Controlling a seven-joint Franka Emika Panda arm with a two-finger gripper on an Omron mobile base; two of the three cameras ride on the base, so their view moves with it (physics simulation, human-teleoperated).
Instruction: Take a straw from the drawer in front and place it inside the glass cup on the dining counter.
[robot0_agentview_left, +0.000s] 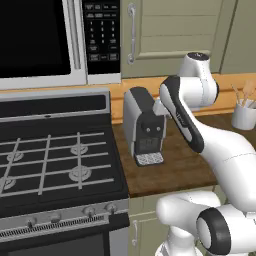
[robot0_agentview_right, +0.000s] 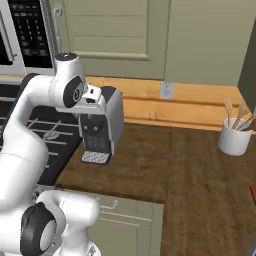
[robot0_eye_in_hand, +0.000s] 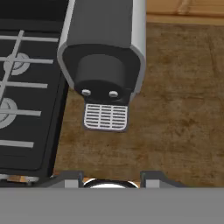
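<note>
My gripper (robot0_eye_in_hand: 111, 180) hangs over the wooden kitchen counter (robot0_eye_in_hand: 175, 109) and looks down on a coffee machine (robot0_eye_in_hand: 103, 57). Its two dark fingertips (robot0_eye_in_hand: 72, 178) stand apart with nothing between them, so it is open. The hand (robot0_agentview_right: 95, 97) sits just in front of the machine's top. Below the counter edge, the sage-green drawer (robot0_agentview_right: 132, 217) with a small metal handle (robot0_agentview_right: 107, 204) is shut. The straw is hidden. The glass cup and the dining counter are out of view.
A black stove (robot0_agentview_left: 50, 160) borders the counter on the left, under a microwave (robot0_agentview_left: 50, 40). A white crock with wooden spoons (robot0_agentview_right: 234, 137) stands at the back right. Sage-green cupboard doors (robot0_agentview_right: 110, 30) hang above. Bare wood lies right of the coffee machine (robot0_agentview_right: 102, 125).
</note>
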